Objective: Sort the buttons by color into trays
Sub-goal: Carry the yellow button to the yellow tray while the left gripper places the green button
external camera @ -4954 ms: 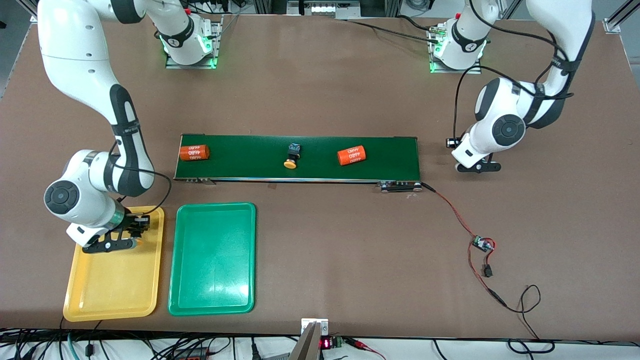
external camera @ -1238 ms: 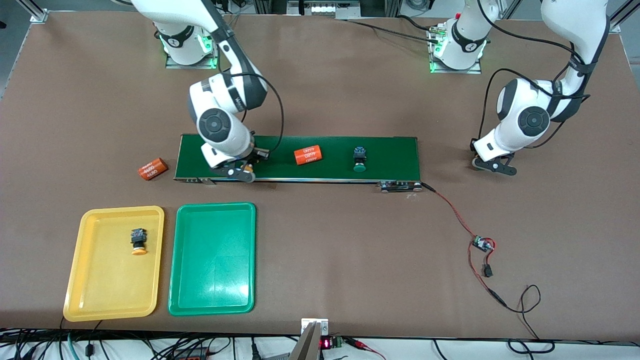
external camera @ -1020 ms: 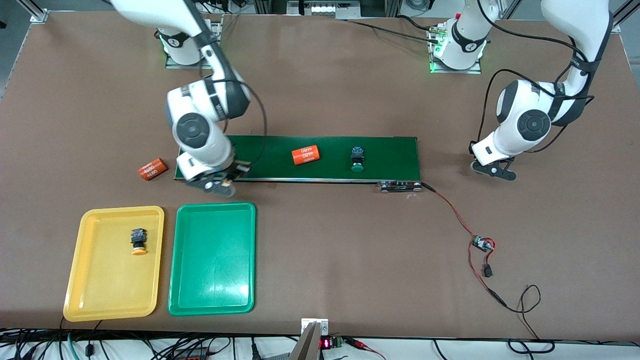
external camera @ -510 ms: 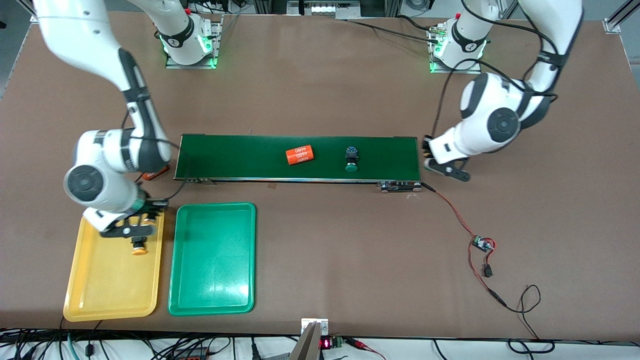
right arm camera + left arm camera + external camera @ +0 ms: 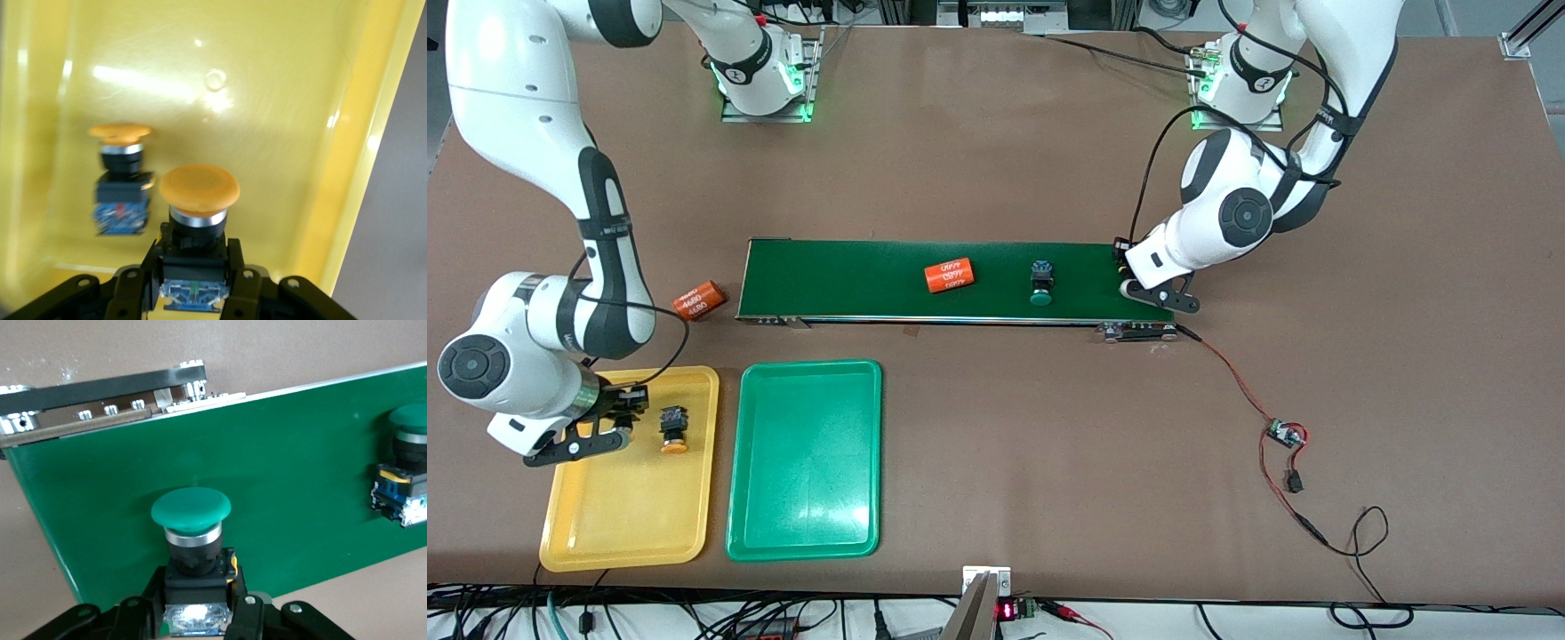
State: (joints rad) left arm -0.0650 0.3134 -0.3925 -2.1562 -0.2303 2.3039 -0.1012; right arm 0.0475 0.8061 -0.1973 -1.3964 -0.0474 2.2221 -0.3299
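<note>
We see the right gripper (image 5: pixel 609 433) over the yellow tray (image 5: pixel 605 524), its fingers (image 5: pixel 143 277) clamped on a yellow-capped button (image 5: pixel 198 190). A second yellow-capped button (image 5: pixel 672 428) already lies in that tray, just beside the gripper. The green tray (image 5: pixel 805 533) sits beside the yellow tray, toward the left arm's end of the surface (image 5: pixel 1005 427). The left gripper (image 5: pixel 1149 289) is over the belt (image 5: pixel 854 280) at the left arm's end, fingers (image 5: pixel 253 613) closed on a green-capped button (image 5: pixel 191 520). Another green-capped button (image 5: pixel 1040 283) lies on the belt, near an orange cylinder (image 5: pixel 948 276). A second orange cylinder (image 5: pixel 697 300) lies on the surface just off the belt's other end.
</note>
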